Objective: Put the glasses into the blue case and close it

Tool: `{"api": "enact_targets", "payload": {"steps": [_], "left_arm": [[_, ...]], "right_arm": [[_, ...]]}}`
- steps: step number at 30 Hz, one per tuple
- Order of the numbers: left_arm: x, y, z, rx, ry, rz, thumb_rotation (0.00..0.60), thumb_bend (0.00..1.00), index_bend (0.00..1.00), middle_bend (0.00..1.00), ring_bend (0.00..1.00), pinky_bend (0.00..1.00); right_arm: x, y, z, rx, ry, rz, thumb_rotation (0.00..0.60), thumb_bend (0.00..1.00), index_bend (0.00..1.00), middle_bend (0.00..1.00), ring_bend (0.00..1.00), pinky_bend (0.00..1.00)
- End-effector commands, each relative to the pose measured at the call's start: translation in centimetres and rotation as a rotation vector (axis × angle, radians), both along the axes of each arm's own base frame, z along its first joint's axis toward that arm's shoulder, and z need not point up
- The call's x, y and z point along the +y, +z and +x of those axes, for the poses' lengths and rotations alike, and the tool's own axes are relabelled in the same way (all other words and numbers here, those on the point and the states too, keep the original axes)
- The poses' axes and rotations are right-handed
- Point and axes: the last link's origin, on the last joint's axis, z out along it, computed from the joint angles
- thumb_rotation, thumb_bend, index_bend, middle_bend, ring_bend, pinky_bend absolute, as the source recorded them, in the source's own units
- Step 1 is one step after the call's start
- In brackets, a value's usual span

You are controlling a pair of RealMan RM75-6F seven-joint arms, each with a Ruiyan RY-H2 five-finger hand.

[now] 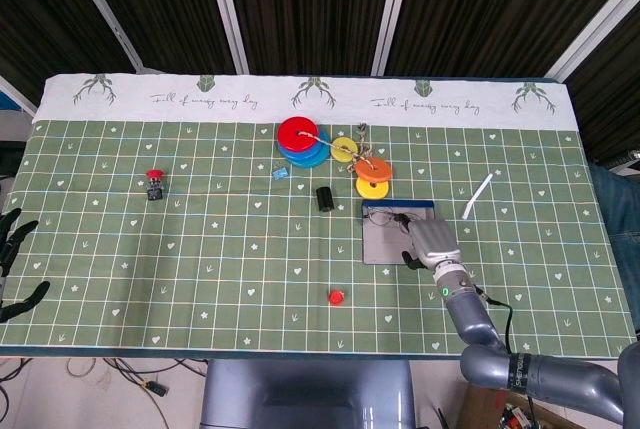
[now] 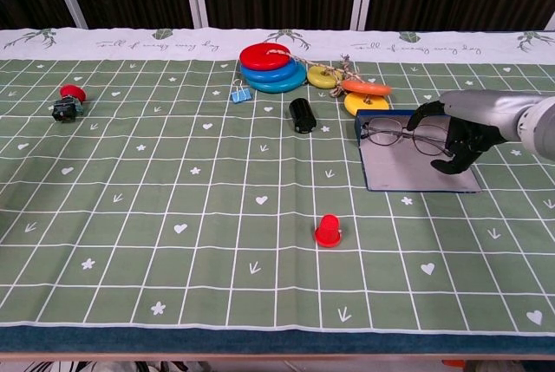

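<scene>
The blue case (image 1: 385, 246) (image 2: 408, 174) lies open and flat right of the table's middle, grey lining up. The thin-framed glasses (image 1: 383, 215) (image 2: 395, 133) rest across its far part, next to the blue rim. My right hand (image 1: 431, 239) (image 2: 466, 126) arches over the case's right side. Its index fingertip is by the glasses' bridge and its thumb reaches over the grey lining in front of the right lens. Whether it grips the glasses is hidden. My left hand (image 1: 14, 261) hangs off the table's left edge, fingers apart, holding nothing.
Behind the case lie stacked red and blue rings (image 1: 303, 141) and yellow and orange rings (image 1: 372, 177) tied with string. A black cylinder (image 1: 324, 198) stands left of the case, and a red cap (image 1: 336, 297) sits nearer the front. Farther off are a white stick (image 1: 477, 195), a blue clip (image 1: 280, 173) and a red-topped button (image 1: 154, 185).
</scene>
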Motion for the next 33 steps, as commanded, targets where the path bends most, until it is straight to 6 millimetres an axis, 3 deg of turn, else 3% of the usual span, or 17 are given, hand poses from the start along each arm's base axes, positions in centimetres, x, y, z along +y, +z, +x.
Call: {"api": "enact_targets", "payload": {"steps": [1, 33], "left_arm": [[0.0, 0.0, 0.0, 0.000, 0.000, 0.000, 0.600, 0.23, 0.11, 0.00, 0.00, 0.00], [0.0, 0.1, 0.0, -0.003, 0.004, 0.004, 0.600, 0.23, 0.11, 0.00, 0.00, 0.00]], "right_arm": [[-0.2, -0.1, -0.1, 0.006, -0.007, -0.002, 0.600, 0.49, 0.19, 0.93, 0.92, 0.96], [-1.9, -0.8, -0.6, 0.026, -0.068, -0.017, 0.600, 0.49, 0.18, 0.93, 0.92, 0.96]]}}
